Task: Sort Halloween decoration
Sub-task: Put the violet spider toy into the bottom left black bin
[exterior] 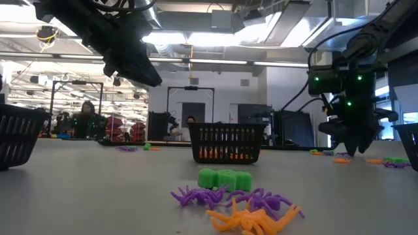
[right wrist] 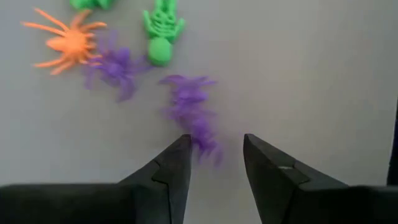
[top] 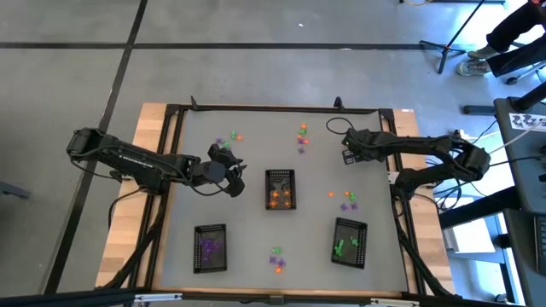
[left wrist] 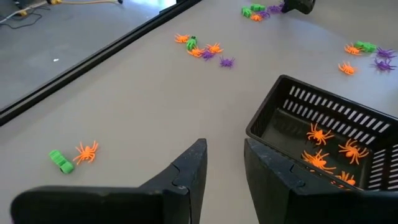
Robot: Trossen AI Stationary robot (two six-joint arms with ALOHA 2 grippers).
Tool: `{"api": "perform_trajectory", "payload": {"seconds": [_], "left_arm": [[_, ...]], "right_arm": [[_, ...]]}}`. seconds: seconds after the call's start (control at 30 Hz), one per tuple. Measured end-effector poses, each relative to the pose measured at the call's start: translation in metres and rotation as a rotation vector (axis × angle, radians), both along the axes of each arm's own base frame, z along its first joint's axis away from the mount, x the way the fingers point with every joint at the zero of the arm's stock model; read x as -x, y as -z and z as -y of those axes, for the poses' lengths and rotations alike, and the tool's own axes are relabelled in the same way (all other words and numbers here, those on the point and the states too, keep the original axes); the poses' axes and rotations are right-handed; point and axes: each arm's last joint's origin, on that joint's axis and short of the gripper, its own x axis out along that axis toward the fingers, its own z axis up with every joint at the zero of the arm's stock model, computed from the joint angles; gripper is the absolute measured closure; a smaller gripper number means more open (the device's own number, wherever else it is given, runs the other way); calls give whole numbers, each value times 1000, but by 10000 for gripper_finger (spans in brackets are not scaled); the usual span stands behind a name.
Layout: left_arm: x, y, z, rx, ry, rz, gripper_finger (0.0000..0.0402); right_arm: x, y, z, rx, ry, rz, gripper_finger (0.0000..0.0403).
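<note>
The Halloween decoration is scattered as tiny orange, purple and green trinkets in small heaps on the grey table. My right gripper (right wrist: pixel 216 144) is open and points steeply down at the far heap (top: pixel 301 136). Its fingertips stand on either side of the end of a purple trinket (right wrist: pixel 189 109) that lies on the table; an orange spider (right wrist: pixel 69 40) and a green skeleton (right wrist: pixel 161 31) lie just beyond. My left gripper (left wrist: pixel 224 155) is open with nothing between its fingers. It hangs above the table at the left side of the middle black tray (top: pixel 280 175).
The middle tray (left wrist: pixel 273 115) holds orange spiders. A near-left tray (top: pixel 210 247) holds purple pieces, and a near-right tray (top: pixel 349 241) holds green ones. More heaps lie at the far left (top: pixel 232 136), the right (top: pixel 345 199) and the near edge (top: pixel 277 258). A black frame (top: pixel 256 108) borders the table.
</note>
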Motion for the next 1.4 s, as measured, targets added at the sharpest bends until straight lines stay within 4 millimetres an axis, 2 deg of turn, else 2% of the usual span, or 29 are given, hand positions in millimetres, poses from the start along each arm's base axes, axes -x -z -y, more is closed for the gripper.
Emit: {"api": "perform_trajectory", "payload": {"seconds": [0.23, 1.0, 1.13, 1.4], "left_arm": [[0, 0, 0, 0, 0, 0, 303], [0, 0, 0, 0, 0, 0, 303], [0, 0, 0, 0, 0, 0, 303], [0, 0, 0, 0, 0, 0, 303]], "right_arm": [[6, 9, 2, 6, 3, 18, 258], [4, 10, 0, -72, -33, 70, 259], [4, 10, 0, -80, -38, 80, 281], [2, 10, 0, -89, -93, 81, 365]]}}
